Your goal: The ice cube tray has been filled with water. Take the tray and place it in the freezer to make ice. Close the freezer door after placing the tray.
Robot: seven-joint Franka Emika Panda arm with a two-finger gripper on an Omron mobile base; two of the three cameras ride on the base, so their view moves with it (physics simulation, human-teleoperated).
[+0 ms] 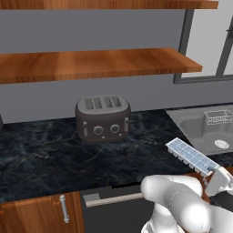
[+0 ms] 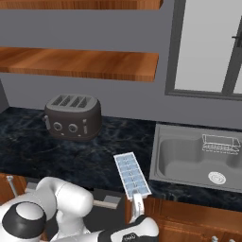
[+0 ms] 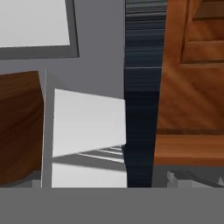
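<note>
The ice cube tray (image 1: 191, 156) is a long white tray with pale-blue cells. It is held slantwise above the dark marble counter (image 1: 45, 154), its near end at the front edge, just left of the sink. My gripper (image 1: 217, 178) is at that near end, level with the counter edge, and its jaws are closed on it. The right base view has the tray (image 2: 131, 175) running away from the gripper (image 2: 137, 201), which holds its end. In the rolled hand view the tray's white end (image 3: 87, 118) looms close ahead. The freezer is out of view.
A dark four-slot toaster (image 1: 103, 117) stands at the back of the counter. The steel sink (image 2: 198, 163) to the right holds a wire rack (image 2: 220, 143). Wooden shelves (image 1: 91, 63) hang above, and a window (image 2: 203, 47) is over the sink. Wood cabinets and a drawer handle (image 1: 113, 199) lie below.
</note>
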